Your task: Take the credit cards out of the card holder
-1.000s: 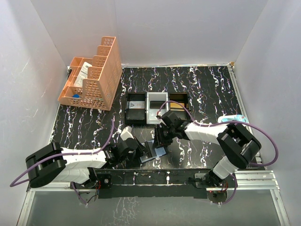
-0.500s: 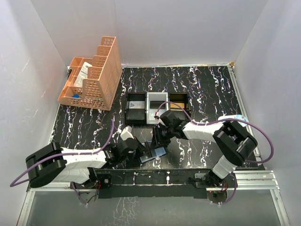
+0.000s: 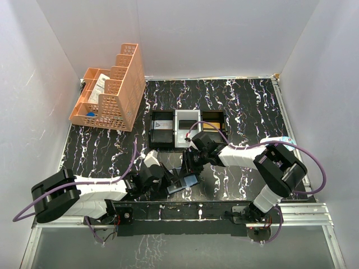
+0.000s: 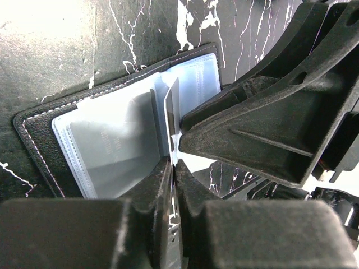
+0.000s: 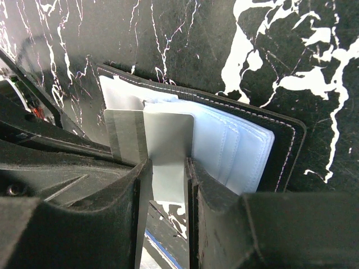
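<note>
Change: left gripper (image 4: 171,168) has kept its jaws shut over the last second; in the top view the right arm (image 3: 247,154) has swung its elbow a little to the left. The card holder (image 3: 190,181) has not shifted.
Meaning: this looks like a hand-over, with one card (image 5: 168,140) already risen out of its sleeve and passing to the right side; the rest are still inside.
Left gripper state: fingers nearly together with a thin pale edge between them; whether they still pinch it, I cannot tell.
Right gripper (image 5: 167,168) state: jaws part open on either side of the pale card.
Place: holder lies on the table (image 3: 241,106) at near centre, between the two wrists, nearer than the tray (image 3: 151,130).
Facing: opened flat, clear plastic sleeves (image 4: 106,145) upward, stitched dark cover down.
Long axis: roughly left to right, the left end a touch nearer; the fold runs near to far.
</note>
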Robot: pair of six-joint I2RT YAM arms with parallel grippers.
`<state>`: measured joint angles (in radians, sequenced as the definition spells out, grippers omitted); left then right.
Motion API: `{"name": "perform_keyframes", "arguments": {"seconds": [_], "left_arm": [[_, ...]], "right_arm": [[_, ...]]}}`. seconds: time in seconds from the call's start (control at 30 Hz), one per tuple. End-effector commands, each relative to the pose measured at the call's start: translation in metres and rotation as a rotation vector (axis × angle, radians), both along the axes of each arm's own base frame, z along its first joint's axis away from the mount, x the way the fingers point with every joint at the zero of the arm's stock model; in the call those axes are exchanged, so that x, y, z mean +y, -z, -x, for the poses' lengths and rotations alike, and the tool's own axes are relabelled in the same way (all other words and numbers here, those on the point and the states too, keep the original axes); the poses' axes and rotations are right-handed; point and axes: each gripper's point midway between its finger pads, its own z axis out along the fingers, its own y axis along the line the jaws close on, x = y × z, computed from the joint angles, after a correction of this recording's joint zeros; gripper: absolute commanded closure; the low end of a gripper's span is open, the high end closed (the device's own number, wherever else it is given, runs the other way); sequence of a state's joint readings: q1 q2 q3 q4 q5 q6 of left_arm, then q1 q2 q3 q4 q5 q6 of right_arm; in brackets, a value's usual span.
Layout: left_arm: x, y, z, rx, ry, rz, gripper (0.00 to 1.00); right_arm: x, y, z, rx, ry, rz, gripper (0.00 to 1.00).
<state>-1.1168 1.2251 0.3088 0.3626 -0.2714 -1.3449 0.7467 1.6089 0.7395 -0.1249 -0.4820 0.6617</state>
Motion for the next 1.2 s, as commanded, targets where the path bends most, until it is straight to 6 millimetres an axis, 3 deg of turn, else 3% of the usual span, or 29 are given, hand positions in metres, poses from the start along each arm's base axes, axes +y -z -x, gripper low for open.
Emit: {"name": "perform_keyframes", "arguments": {"seconds": [0.0,0.37,0.53,0.67,0.87,1.0,1.17], "left_arm": [[-0.005,-0.008,0.000,-0.029,0.021,0.021,0.99],[0.022,-0.008,0.001,-0.022,-0.042,-0.044,1.00],[0.031,-0.022,-0.001,-0.058,-0.050,-0.057,1.00],[0.051,-0.025,-0.001,-0.047,-0.089,-0.138,1.00],[0.071,-0.037,-0.004,-0.061,-0.151,-0.180,1.00],[0.074,-0.044,-0.006,-0.077,-0.166,-0.165,1.00],[0.074,-0.044,-0.005,-0.074,-0.164,-0.165,1.00]], "right_arm": [[-0.004,0.003,-0.008,-0.048,0.012,0.035,0.72],[-0.041,0.002,-0.032,-0.182,0.101,0.228,0.72],[-0.026,-0.027,-0.036,-0.225,0.065,0.139,0.70],[-0.013,-0.049,-0.036,-0.237,0.041,0.065,0.69],[0.013,-0.081,-0.025,-0.235,-0.001,-0.105,0.65],[0.032,-0.084,-0.013,-0.227,-0.036,-0.136,0.65],[0.046,-0.067,-0.006,-0.191,-0.068,-0.101,0.65]]}}
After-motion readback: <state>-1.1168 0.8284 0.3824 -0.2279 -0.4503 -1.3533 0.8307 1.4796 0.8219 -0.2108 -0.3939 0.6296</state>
